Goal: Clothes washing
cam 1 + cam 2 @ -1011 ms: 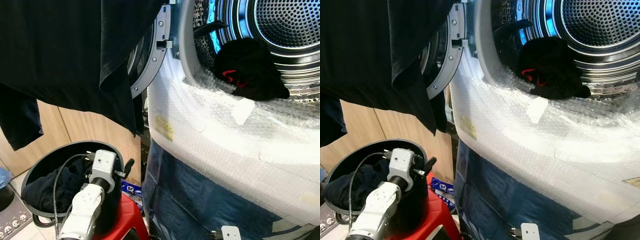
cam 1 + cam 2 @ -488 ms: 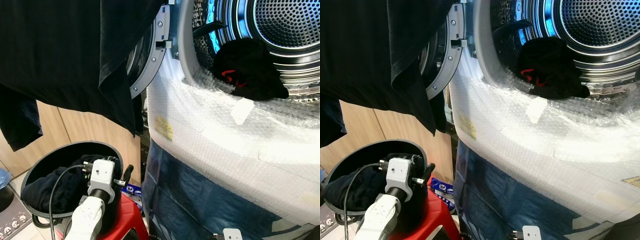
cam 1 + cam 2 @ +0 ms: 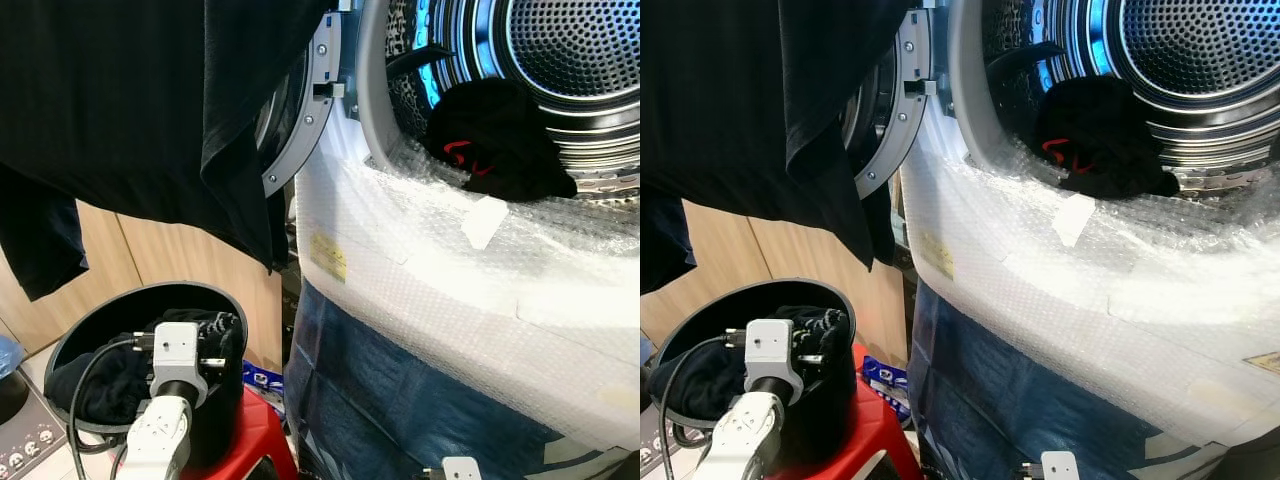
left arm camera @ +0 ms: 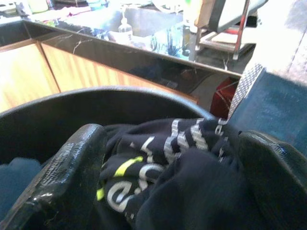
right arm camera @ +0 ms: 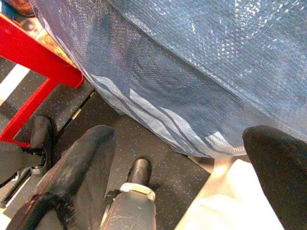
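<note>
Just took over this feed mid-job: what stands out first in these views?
The open washing machine drum at upper right, with a black garment lying at its mouth above the bubble-wrapped front. At lower left, the left gripper is open over dark clothes in a black basket. A big black cloth hangs at upper left.

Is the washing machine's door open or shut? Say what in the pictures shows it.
Open. The door is swung aside to the left, and the drum is exposed, with a black garment lying at its mouth.
</note>
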You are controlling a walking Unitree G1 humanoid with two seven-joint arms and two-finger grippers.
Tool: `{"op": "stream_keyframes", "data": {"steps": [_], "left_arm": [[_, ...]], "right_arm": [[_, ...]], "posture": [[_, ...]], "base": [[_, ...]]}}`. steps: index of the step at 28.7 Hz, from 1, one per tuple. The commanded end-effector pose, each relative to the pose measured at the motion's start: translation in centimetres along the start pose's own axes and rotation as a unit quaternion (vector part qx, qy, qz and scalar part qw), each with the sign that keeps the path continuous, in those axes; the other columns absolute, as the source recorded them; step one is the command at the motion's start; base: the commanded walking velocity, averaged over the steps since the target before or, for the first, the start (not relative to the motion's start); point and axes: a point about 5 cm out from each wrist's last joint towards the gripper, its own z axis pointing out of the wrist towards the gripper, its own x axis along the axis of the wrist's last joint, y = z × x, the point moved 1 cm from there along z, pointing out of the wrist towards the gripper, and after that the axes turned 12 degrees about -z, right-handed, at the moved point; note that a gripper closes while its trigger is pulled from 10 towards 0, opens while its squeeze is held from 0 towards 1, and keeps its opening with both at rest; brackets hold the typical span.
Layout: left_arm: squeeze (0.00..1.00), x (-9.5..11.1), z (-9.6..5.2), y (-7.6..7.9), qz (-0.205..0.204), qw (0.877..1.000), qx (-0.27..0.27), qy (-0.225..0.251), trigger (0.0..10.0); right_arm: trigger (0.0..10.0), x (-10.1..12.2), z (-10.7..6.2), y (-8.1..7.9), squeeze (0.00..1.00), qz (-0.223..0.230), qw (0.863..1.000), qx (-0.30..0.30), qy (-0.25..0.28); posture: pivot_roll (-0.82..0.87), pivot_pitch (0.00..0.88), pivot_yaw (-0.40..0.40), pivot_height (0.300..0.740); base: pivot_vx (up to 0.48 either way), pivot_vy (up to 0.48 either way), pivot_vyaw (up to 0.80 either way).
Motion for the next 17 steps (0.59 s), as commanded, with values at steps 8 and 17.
{"op": "stream_keyframes", "data": {"steps": [8,17], "left_arm": [[0.00,0.1,0.7,1.8,-0.007,0.999,-0.050,-0.009,10.0],[0.00,-0.5,0.5,1.2,0.008,0.999,-0.035,-0.028,10.0]], "right_arm": [[10.0,0.1,0.0,-0.1,0.00,-0.030,1.000,0.003,0.006],[10.0,0.5,0.0,-0.1,0.00,-0.049,0.999,0.003,0.014]], "posture": [[0.12,0.000,-0.039,0.740],[0.12,0.000,-0.046,0.740]], "base": [[0.000,0.000,0.00],[0.000,0.000,0.00]]}}
